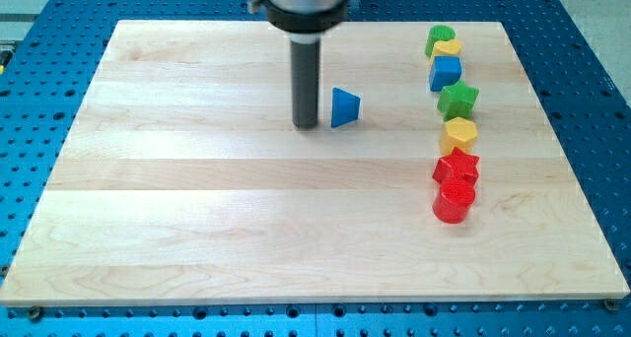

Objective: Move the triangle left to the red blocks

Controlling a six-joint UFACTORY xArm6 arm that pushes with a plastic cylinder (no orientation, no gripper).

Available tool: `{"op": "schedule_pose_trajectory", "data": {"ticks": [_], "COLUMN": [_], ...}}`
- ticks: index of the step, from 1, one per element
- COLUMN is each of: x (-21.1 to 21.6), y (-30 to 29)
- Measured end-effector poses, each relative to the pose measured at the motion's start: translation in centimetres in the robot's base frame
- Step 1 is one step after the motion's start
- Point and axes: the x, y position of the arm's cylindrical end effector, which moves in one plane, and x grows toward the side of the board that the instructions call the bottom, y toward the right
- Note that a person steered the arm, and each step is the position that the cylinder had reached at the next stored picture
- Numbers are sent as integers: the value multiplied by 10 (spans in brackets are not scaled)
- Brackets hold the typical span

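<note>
A blue triangle (345, 108) lies on the wooden board (197, 209) above the middle. My tip (307, 125) stands just to the view's left of the triangle, very close to it. A red star block (456, 168) and a red cylinder (454, 201) sit together at the right, the lowest of a column of blocks. They are to the right of and below the triangle.
The column at the right runs upward from the red blocks: a yellow hexagon (458, 134), a green star (457, 100), a blue cube (445, 73), a yellow block (449, 49) and a green block (439, 34). A blue perforated table surrounds the board.
</note>
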Motion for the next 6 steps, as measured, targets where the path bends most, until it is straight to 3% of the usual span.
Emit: {"op": "schedule_pose_trajectory", "data": {"ticks": [1,2,3,4,5,6], "x": [-40,5,89,45,-6,-7], "y": [23,35,33,-12,14,55]}}
